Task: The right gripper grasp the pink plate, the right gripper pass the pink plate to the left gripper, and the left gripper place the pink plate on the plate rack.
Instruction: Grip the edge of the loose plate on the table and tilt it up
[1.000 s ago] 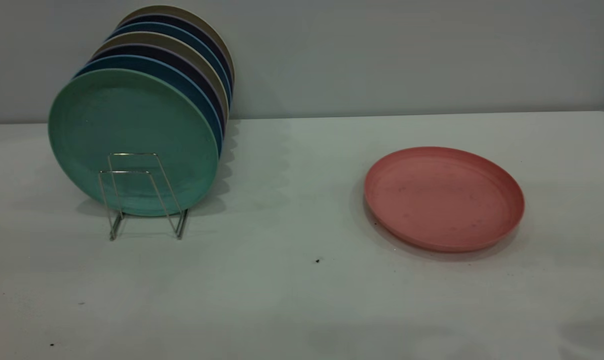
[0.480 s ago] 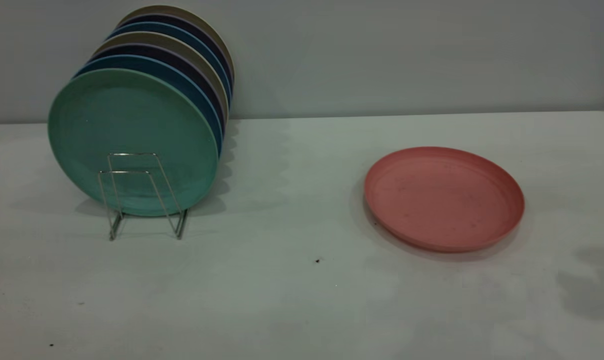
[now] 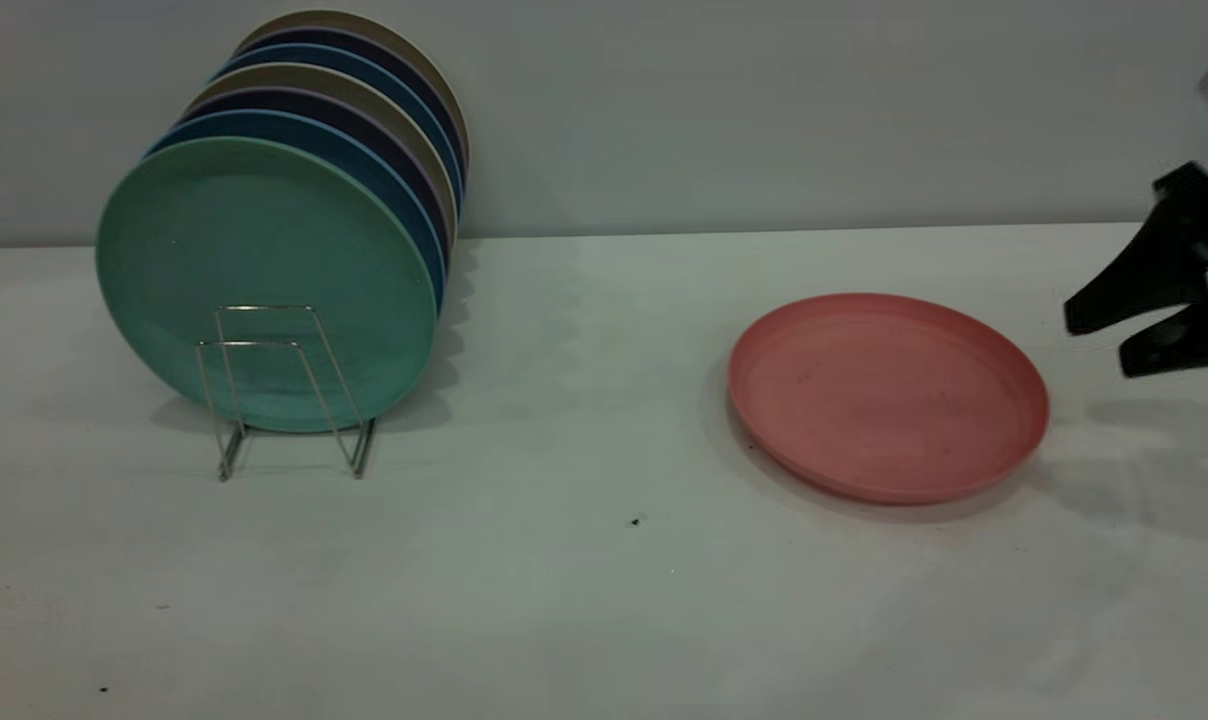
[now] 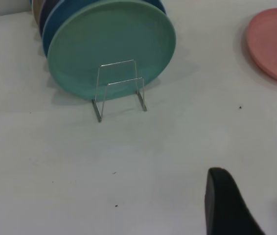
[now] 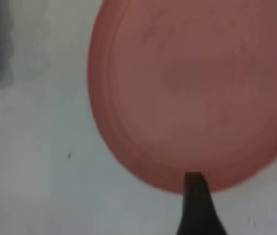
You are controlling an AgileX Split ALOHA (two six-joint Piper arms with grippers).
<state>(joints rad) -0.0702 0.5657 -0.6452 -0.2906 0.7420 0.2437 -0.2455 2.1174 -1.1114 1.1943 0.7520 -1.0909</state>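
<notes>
The pink plate (image 3: 888, 396) lay flat on the white table (image 3: 584, 580), well to the right of the plate rack (image 3: 289, 390); the rack was nearly full, a teal-green plate (image 3: 264, 280) leaning at its front with other plates ranked behind, and only the front wire loops stood free; the right gripper (image 3: 1099, 340) hovered just beyond the plate's right rim, jaws parted and holding nothing; the left gripper (image 4: 248, 205) hung over bare table in front of the rack, apart from everything, its fingers spread and empty. The low rim offered little purchase, so a shallow bite would likely slide the plate across the table rather than lift it.
</notes>
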